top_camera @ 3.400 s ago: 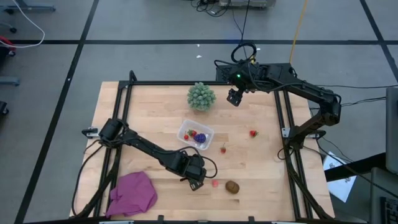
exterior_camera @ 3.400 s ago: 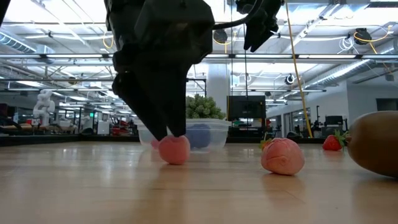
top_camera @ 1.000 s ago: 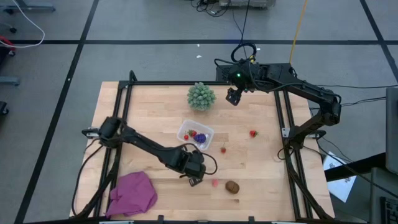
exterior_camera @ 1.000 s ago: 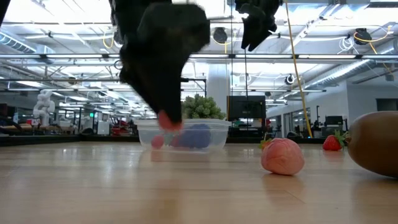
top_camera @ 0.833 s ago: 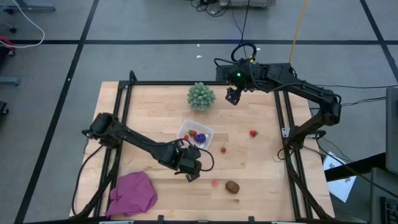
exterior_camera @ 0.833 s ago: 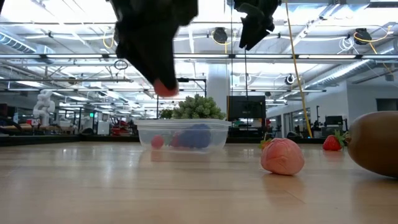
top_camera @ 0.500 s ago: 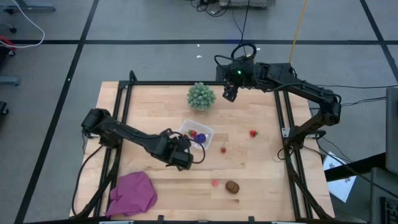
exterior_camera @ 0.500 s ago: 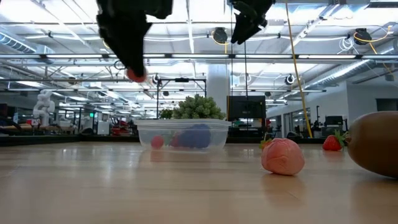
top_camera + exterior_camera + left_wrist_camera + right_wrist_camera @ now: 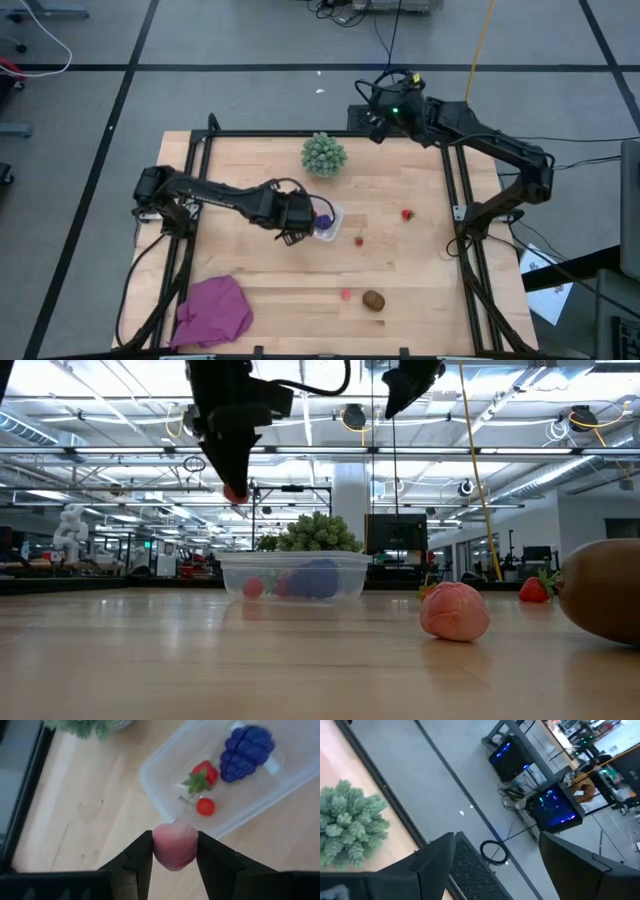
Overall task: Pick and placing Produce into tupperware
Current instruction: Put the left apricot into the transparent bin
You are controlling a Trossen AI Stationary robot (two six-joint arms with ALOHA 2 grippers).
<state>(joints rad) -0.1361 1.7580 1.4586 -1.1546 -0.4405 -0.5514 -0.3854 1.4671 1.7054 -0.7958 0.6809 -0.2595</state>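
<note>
The left gripper (image 9: 174,851) is closed on a small pink rounded toy fruit (image 9: 174,844), which is pinched between its two dark fingers (image 9: 140,856). In the high view the left gripper (image 9: 293,217) is held above the table at the near-left edge of the small clear rectangular plastic tupperware (image 9: 331,228); in the low view the pink piece (image 9: 235,493) is seen raised well above the container's rim (image 9: 293,559). Inside the tupperware (image 9: 165,790) a purple grape-like cluster (image 9: 247,751), a red strawberry with green leaves (image 9: 202,776) and a small red round berry (image 9: 205,806) are seen. On the wooden table (image 9: 420,270) a pink piece (image 9: 346,294), a brown oval piece (image 9: 373,299) and two small red berries (image 9: 359,240) (image 9: 407,213) are left lying apart. The right gripper (image 9: 377,122) is moving beyond the table's far edge, near the pale-green spiky ball (image 9: 324,155); its fingers (image 9: 435,857) are spread wide, holding nothing.
</note>
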